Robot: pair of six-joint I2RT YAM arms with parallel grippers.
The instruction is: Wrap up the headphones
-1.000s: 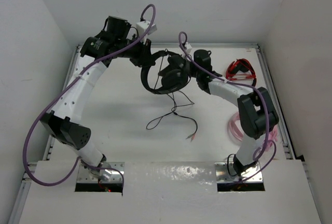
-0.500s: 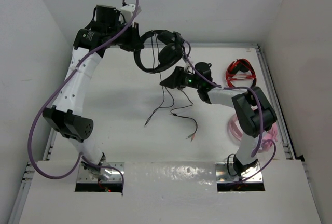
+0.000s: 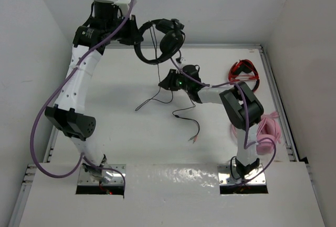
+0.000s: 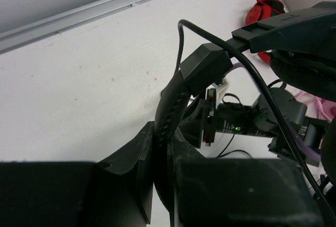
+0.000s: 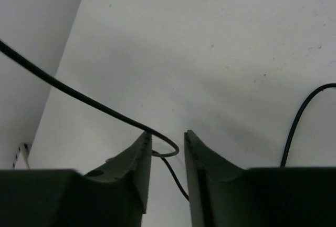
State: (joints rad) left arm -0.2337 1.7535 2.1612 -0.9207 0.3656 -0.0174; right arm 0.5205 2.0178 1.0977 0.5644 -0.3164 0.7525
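Headphones (image 3: pixel 169 41) higher, right gripper (image 3: pixel 164 83) further left

L-wrist view: headphones (image 4: pixel 172 106) earcup cut off at rt edge, red headset (image 4: pixel 264 10) half behind headband; R-wrist: cable (image 5: pixel 79 91) exits left edge; top: pink headset (image 3: pixel 268 127) partly behind rt arm (image 3: pixel 242 107).

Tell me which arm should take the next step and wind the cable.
Right. The right gripper sits low with the cable running between its open fingers, ready to pinch it. The left gripper is busy, clamped on the headphones and holding them raised.
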